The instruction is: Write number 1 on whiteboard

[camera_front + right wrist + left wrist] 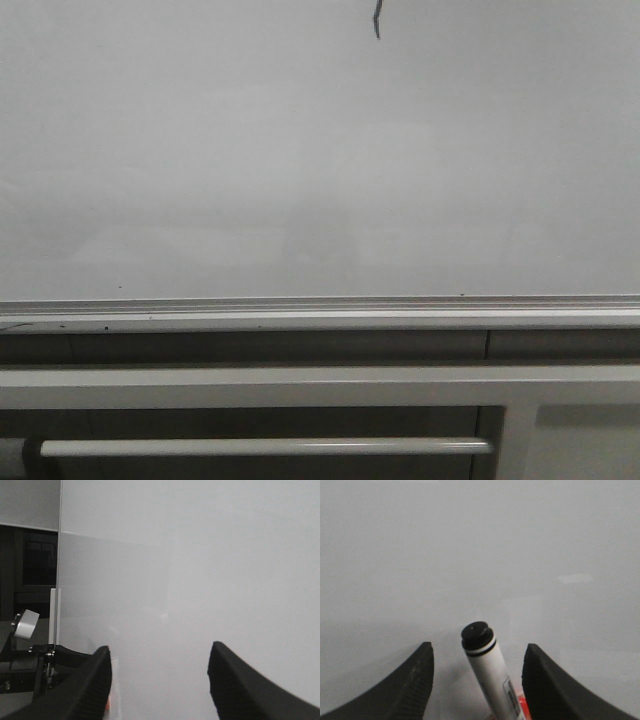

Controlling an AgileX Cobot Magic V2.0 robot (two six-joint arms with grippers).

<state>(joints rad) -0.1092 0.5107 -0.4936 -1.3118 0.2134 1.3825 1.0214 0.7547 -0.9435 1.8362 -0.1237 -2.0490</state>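
The whiteboard (300, 150) fills most of the front view, edged below by a silver rail (300, 303). The number 1 (377, 20) is a short dark stroke with a kink at the top edge of that view. Neither gripper shows there. In the left wrist view my left gripper (477, 647) faces the board (470, 540), jaws wide apart. A white marker (490, 675) with a black end (476, 632) stands between them, touching neither fingertip; its lower end is hidden. My right gripper (157, 650) is open and empty, facing the board (200, 555).
Below the rail are a white horizontal bar (265, 447) and frame panels (560, 420). In the right wrist view the board's side edge (60, 580) borders a dark area holding a white cylinder (25, 624) and black hardware (30, 665). A red patch (521, 704) shows by the marker.
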